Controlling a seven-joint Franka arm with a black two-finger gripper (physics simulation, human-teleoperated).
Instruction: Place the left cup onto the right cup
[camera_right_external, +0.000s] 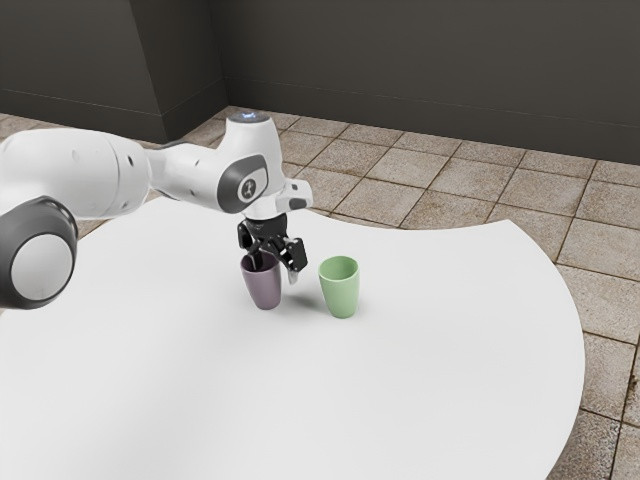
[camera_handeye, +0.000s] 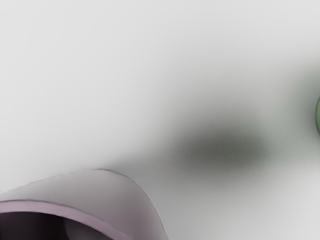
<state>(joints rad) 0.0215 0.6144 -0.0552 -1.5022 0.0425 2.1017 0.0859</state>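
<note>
The mauve cup (camera_right_external: 263, 287) stood upright, tapered, dark inside; the tool (camera_right_external: 278, 266) straddled its rim, fingers wide. The green cup (camera_right_external: 339, 288) stood at its three o'clock.

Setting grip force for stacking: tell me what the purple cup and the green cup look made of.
Purple cup: smooth, matte, opaque wall, thick rounded rim; likely ceramic or hard plastic, the render leaves it open. Green cup: same plain matte finish, soft shading, no gloss; probably the same material.
</note>
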